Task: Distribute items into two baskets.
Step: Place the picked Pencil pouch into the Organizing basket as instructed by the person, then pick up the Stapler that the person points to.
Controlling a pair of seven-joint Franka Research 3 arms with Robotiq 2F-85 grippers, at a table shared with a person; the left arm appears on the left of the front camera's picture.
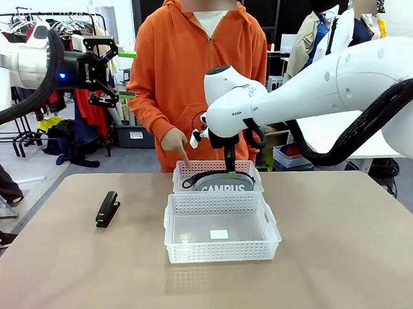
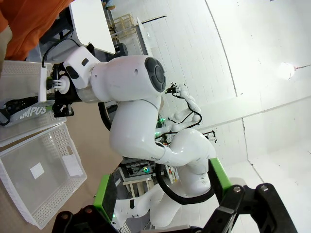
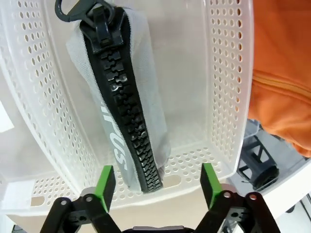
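right fingers [image 3: 105, 180] released above the pouch [image 3: 121, 111], sitting zip-up in the far basket [image 3: 228, 73]; left fingers [image 1: 126, 55] gape aloft, stapler [image 1: 107, 209] waits on the worktop [image 1: 332, 258].

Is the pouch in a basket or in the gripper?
In the far basket: pouch lies inside it, right gripper open above, not touching.
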